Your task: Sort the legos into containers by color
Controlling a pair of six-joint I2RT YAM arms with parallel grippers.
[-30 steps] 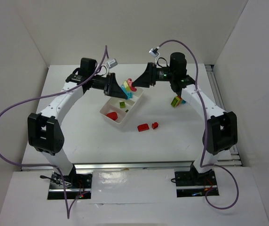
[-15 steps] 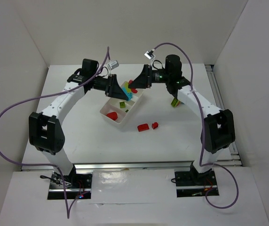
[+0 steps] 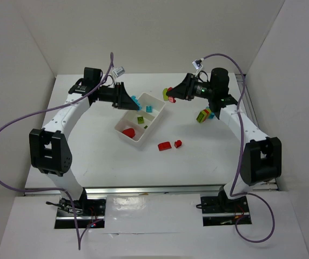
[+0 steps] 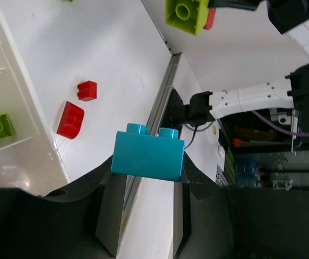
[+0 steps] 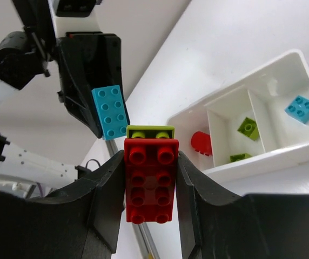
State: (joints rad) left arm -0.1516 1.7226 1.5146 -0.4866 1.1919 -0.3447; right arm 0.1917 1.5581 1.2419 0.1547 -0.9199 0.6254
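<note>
In the top external view, the left gripper point(image 3: 128, 100) was seen closed on a cyan brick point(image 3: 135, 101), which was held in the air just left of the far end of the white tray point(image 3: 139, 141). The right gripper point(image 3: 172, 95) was seen clamped on a red-and-lime stack point(image 3: 168, 95), raised just right of the tray's far corner. The tray was set diagonally on the table point(image 3: 89, 156). A red brick point(image 3: 128, 131) was found in its nearest compartment, a lime brick point(image 3: 141, 120) in the middle one and a second cyan brick point(image 3: 150, 108) in the farthest. A rounded red brick point(image 3: 164, 145) and a small red brick point(image 3: 178, 143) were left on the table near the tray's near end. A multicolour stack point(image 3: 203, 115) was seen beside the right forearm.

In the left wrist view, the cyan brick was shown gripped by its sides between the fingers point(image 4: 111, 213). The two loose red bricks were seen beyond it, close together but apart.

In the right wrist view, the stack was shown pinched between the fingers point(image 5: 103, 199), red in front and lime behind. Two lime pieces were shown in the middle compartment.
</note>
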